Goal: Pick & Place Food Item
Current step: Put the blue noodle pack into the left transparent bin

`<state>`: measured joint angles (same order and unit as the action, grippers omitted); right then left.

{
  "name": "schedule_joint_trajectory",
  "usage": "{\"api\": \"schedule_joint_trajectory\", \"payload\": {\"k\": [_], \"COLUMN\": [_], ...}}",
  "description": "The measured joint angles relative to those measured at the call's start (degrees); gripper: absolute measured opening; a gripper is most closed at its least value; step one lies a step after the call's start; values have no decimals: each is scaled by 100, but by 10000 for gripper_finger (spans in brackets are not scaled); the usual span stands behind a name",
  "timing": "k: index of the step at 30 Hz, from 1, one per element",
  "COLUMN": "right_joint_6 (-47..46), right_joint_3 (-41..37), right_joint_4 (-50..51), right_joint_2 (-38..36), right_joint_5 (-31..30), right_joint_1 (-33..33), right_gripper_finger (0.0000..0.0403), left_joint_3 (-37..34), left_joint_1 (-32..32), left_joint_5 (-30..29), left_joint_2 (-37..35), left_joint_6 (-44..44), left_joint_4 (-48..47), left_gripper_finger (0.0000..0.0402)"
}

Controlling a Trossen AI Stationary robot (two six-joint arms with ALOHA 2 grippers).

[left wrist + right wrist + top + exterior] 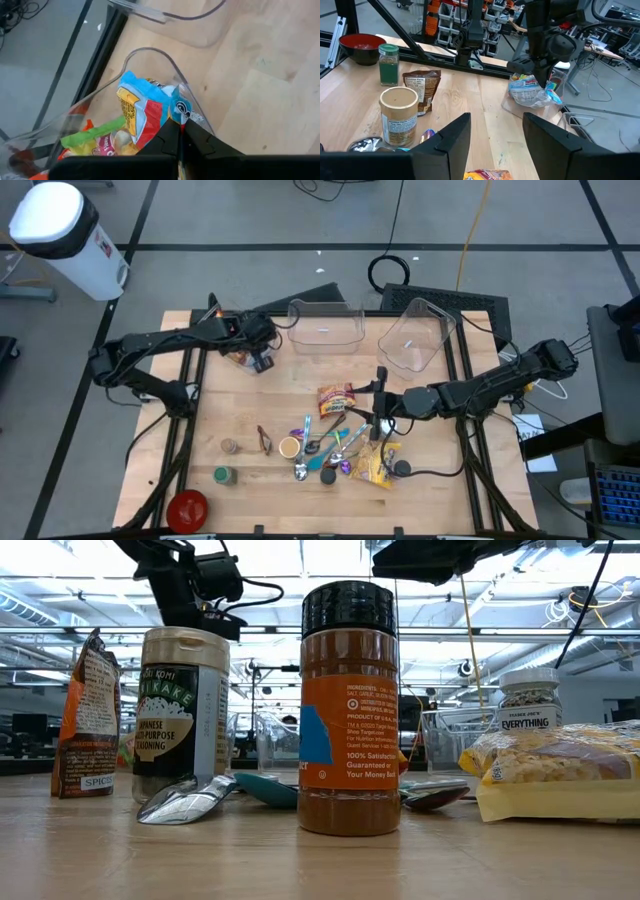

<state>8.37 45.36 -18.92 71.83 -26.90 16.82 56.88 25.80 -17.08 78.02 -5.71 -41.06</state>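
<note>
We see the left gripper (262,362) pinched tight on a blue snack bag (145,107) over the left clear bin (150,55) near the table's (440,500) left rear, while the right gripper (492,132) hangs half-open, empty, mid-table.

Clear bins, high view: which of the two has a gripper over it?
The clear bin at the table's far left corner: the left gripper hangs over it pinching a snack bag. The other clear bins have nothing above.
</note>
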Motion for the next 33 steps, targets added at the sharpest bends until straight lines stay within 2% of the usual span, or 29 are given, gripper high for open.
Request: {"api": "schedule_joint_trajectory", "payload": {"k": [7,11,14,23,28,33], "right_joint_6": [1,0,-1,1,1,4], "right_joint_3": [0,0,0,0,0,0], "right_joint_4": [0,0,0,-2,-2,-2], "right_joint_2": [0,0,0,0,0,0], "right_joint_5": [0,-1,1,-1,-1,-1], "right_joint_1": [-1,-1,0,-2,-1,-1], "right_gripper_finger": [171,171,171,171,171,171], "left_joint_3": [-2,-2,-2,-2,-2,-4], "left_joint_1": [-7,39,54,55,52,38], "left_joint_5": [200,61,-35,19,-230,-233], "left_joint_2": [374,763,955,1039,1001,897], "left_joint_6": [134,37,26,341,633,660], "left_joint_4": [54,102,109,89,15,-88], "left_gripper_finger": [17,4,12,84,148,216]}}
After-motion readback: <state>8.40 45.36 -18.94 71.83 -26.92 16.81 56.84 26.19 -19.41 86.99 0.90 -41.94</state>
